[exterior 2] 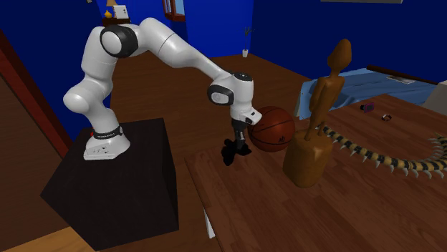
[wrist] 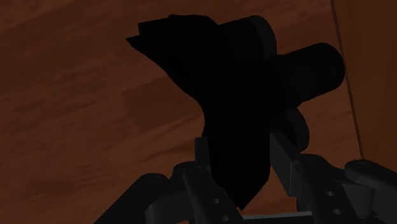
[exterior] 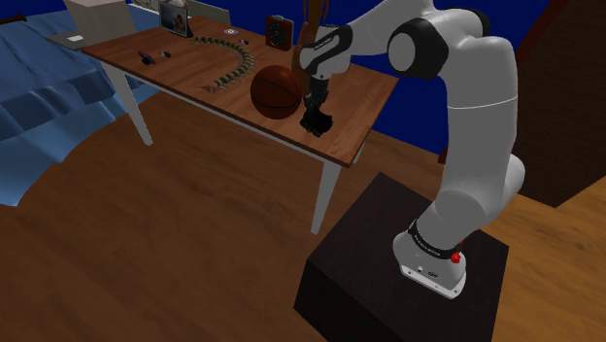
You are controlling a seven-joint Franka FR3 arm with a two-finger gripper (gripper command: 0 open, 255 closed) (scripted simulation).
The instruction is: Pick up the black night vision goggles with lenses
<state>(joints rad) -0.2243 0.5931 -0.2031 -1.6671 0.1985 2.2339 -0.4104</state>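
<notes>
Black and two-fingered, the gripper (wrist: 242,162) is closed partway, and its fingers (wrist: 284,162) press from both sides on the one pair of black night vision goggles (wrist: 235,83). The goggles hang just beside the basketball (exterior: 277,90), over the corner of the wooden table (exterior: 175,73) nearest the stand (exterior: 388,262); if they touch the wood I cannot tell. On the table I count one basketball, one wooden figure (exterior 2: 315,136) and one long spiked chain (exterior 2: 372,154).

Basketball (exterior: 276,92) on table (exterior: 185,68), goggles (exterior: 317,123) beside
</notes>
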